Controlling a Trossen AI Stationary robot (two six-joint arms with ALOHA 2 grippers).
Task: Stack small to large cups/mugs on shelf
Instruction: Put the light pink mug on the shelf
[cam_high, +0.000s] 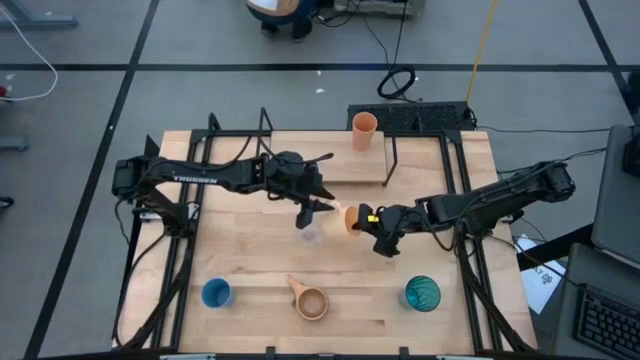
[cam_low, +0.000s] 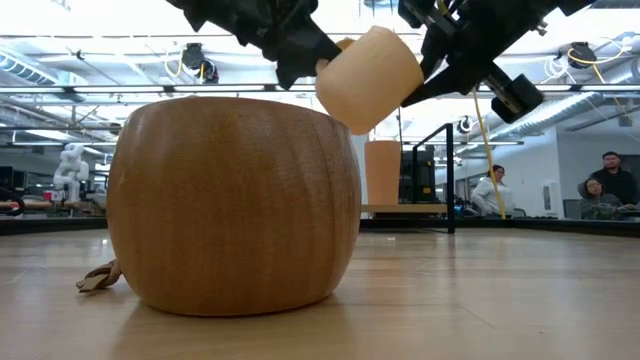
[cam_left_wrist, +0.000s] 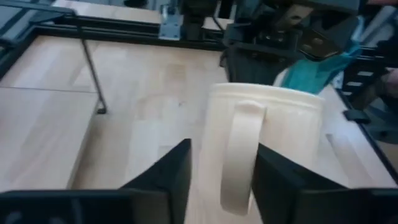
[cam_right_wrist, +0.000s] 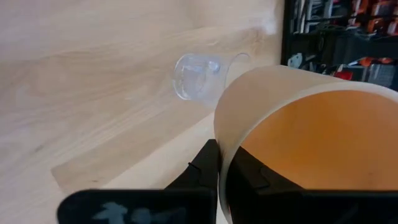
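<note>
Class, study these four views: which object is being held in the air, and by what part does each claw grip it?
A cream mug: the right claw pinches its rim wall, and the left claw straddles its handle.

An orange cup (cam_high: 364, 131) stands upright on the shelf (cam_high: 340, 160) near the top middle of the high view. The cream mug (cam_high: 351, 219) is up in the air at the middle, tipped on its side. Just left of it a tiny clear cup (cam_high: 311, 234) lies on the table. Along the bottom stand a blue cup (cam_high: 216, 294) at the left, a tan mug (cam_high: 311, 301) with its handle in the middle, and a teal tumbler (cam_high: 422, 294) at the right.
</note>
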